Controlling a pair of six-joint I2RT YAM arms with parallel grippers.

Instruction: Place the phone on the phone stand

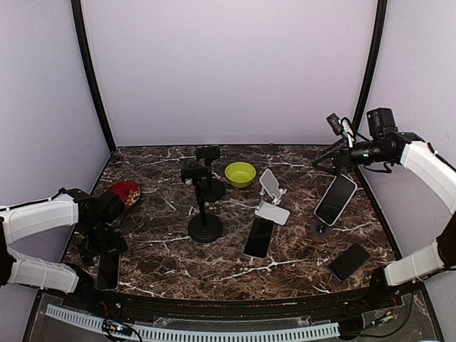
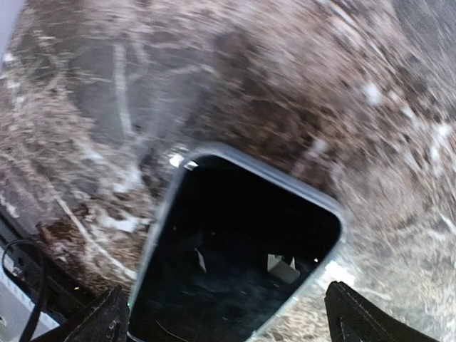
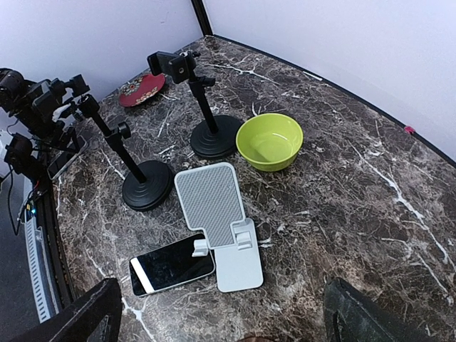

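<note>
When I checked the left gripper [image 2: 228,296]: its jaws stood as wide as they go and held nothing; a dark finger [image 2: 100,320] showed in each lower corner of the wrist view.
Where the phone [image 2: 235,249] lay: flat on the marble table [image 1: 299,271], at the lower left of the overhead frame, close to the table's near edge.
Direction from the gripper: straight down. The wrist view put the phone under and between the two fingers. Through the blur I could not tell whether either finger touched it.
Long axis: it ran up and down the wrist frame, leaning a little right toward the top, so the fingers faced the long edges and straddled the narrow width.
Nearer arm: the left, plainly. The right gripper [image 3: 221,306], also spread wide and empty, hung at the upper right of the overhead frame, well apart from this phone.
How the phone looked: glossy black screen facing up with faint reflections, a pale grey rim and rounded corners.
The phone stand [image 1: 205,214]: I judged the black clamp stand left of centre in the overhead frame the nearest free one; it stood upright on its round base.
Coming move, as I judged it: lower, close across the width, then lift.
</note>
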